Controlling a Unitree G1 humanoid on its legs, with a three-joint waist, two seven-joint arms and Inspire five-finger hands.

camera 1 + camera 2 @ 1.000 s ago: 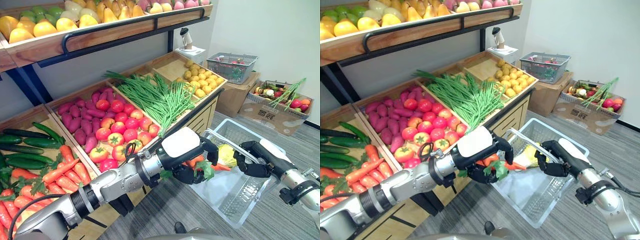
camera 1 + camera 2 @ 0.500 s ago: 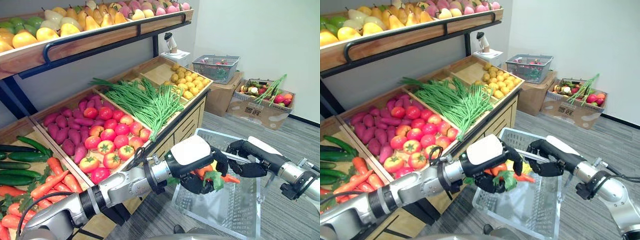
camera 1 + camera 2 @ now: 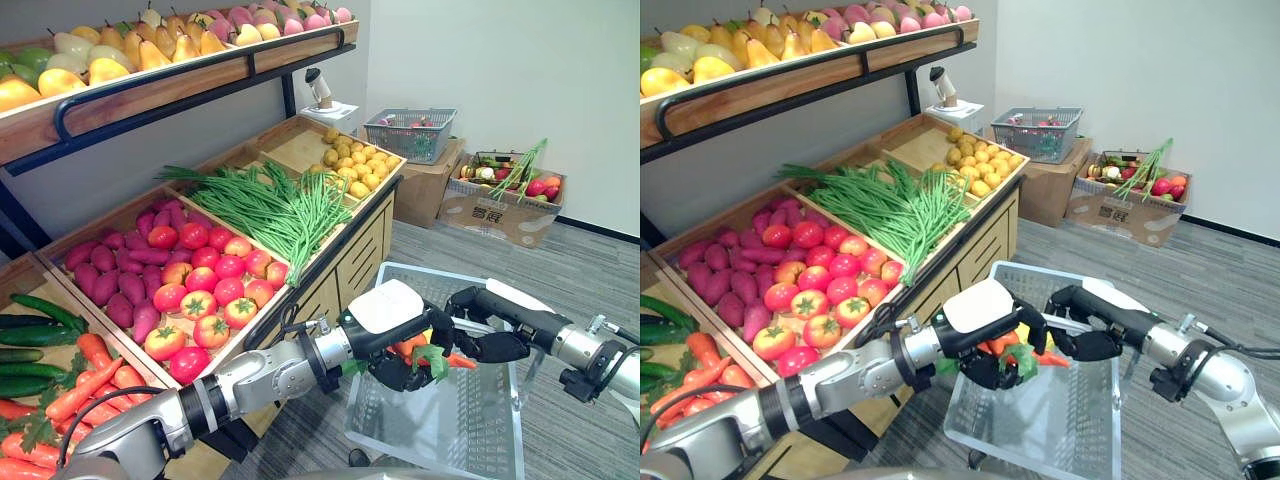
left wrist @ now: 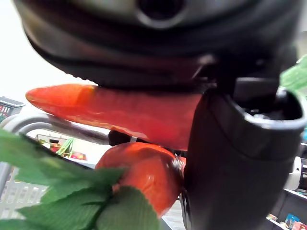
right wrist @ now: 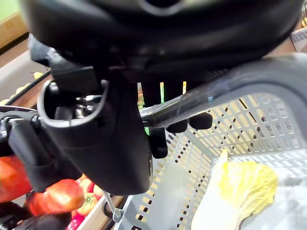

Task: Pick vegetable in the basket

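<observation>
My left hand is shut on a bunch of orange carrots with green leaves, held just above the white plastic basket. In the left wrist view two carrots lie against the palm, with the thumb curled beside them and the leaves hanging below. My right hand is shut on the basket handle, right next to the carrots' tips. A yellow leafy vegetable lies inside the basket.
The produce stand on the left holds tomatoes, green beans, loose carrots and yellow fruit. A grey basket and a cardboard box of vegetables stand by the far wall.
The whole view has shifted, so the camera has moved. My left hand keeps the carrots over the basket. The right hand stays on the handle.
</observation>
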